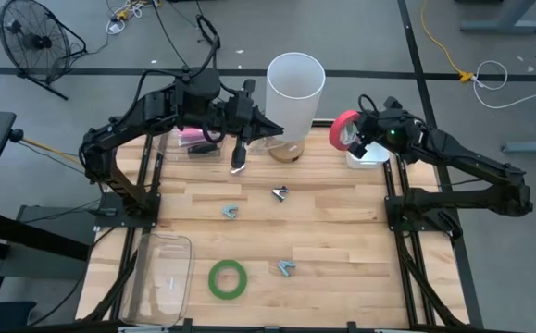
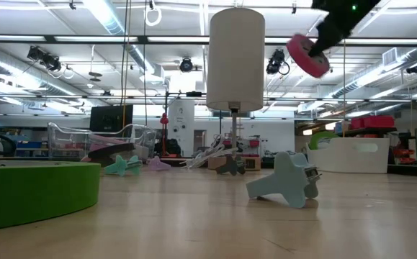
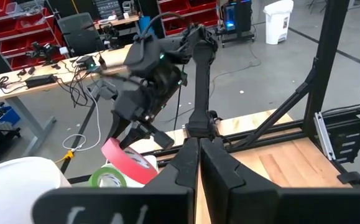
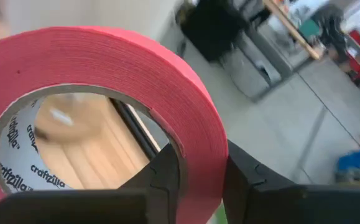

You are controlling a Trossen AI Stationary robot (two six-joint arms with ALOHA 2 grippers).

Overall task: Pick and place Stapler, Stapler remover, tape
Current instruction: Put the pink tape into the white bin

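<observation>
Right jaws clamp the red tape, lifted at the worktop's 1 o'clock; I see left jaws clenched, empty, 12 o'clock.

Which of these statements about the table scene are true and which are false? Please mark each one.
1. The right pincer holds the red tape. True.
2. The red tape lies flat on the table. False: it is lifted in the air, tilted.
3. A green tape lies on the table near its front edge. True.
4. The left pincer holds a green tape. False: it is shut and holds nothing visible.
5. The white cylinder lies on its side. False: it stands upright.
</observation>
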